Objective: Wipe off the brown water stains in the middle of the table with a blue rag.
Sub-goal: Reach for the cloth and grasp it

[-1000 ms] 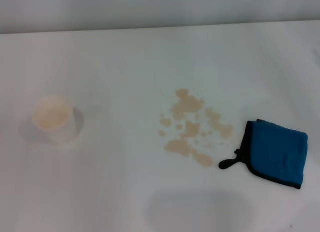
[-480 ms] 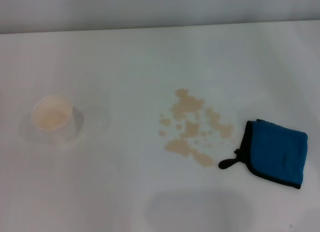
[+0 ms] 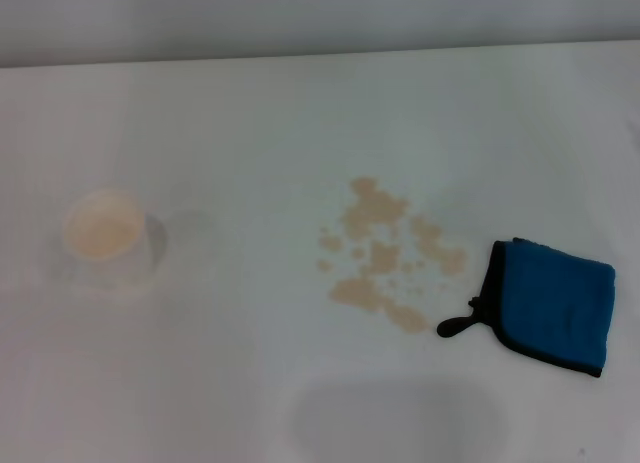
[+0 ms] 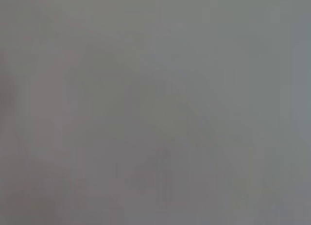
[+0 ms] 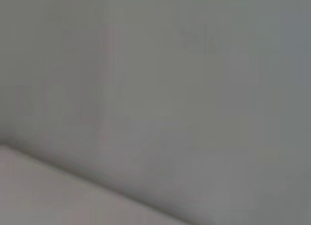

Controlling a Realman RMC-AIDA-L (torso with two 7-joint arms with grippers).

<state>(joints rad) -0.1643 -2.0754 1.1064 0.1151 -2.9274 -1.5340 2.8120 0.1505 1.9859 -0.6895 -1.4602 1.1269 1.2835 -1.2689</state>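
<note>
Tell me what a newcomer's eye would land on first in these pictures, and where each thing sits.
The bright blue rag stands out most, lying folded on the robot's right side of the white table, its black loop tab pointing toward the middle. Just beside it, at the table's centre, spreads the cluster of brown water stains, not yet wiped. Far off on the robot's left stands a white paper cup; neither gripper is in view.

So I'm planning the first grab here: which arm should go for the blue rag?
Probably the right. The blue rag lies on the robot's right side of the table, just right of the brown water stains. Neither tool is in view.
</note>
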